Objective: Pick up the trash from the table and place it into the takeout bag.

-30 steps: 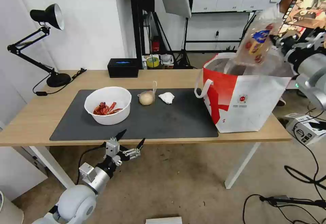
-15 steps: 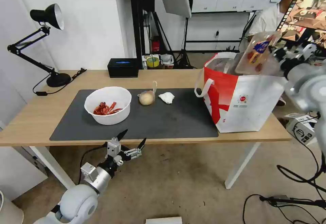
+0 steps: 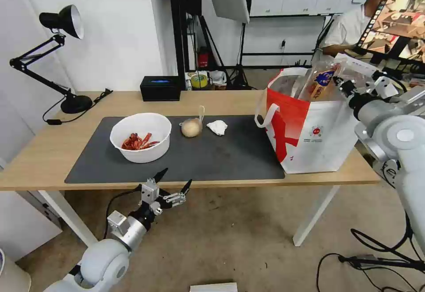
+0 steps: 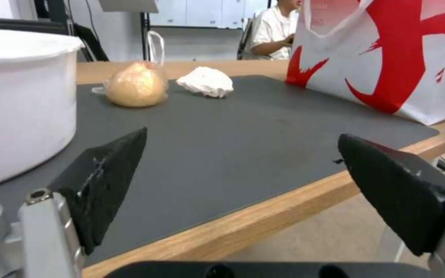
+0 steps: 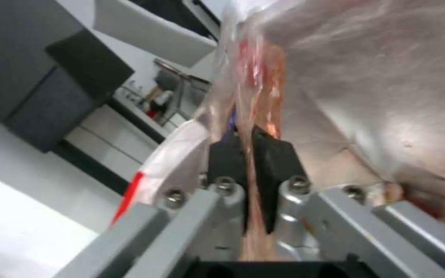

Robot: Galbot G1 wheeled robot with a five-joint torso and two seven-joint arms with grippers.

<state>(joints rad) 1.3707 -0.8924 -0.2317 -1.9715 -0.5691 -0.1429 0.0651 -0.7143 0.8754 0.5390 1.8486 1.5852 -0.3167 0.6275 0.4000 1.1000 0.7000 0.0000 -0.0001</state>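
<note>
On the right end of the table (image 3: 53, 150) sits the takeout bag (image 3: 318, 137), and the right gripper (image 5: 248, 139) is pinching the clear tray (image 3: 321, 82), tilted, in its open top. Bowl (image 3: 141, 137), bagged lump (image 3: 191, 128) and tissue (image 3: 217, 127) sit on the mat. Left gripper (image 3: 170, 184) is held spread at the front edge.

The bag (image 3: 310, 132) is white with red splashes. The bowl (image 3: 141, 137) is white, its shells (image 3: 138, 141) red. The mat (image 3: 212, 159) is dark grey.
</note>
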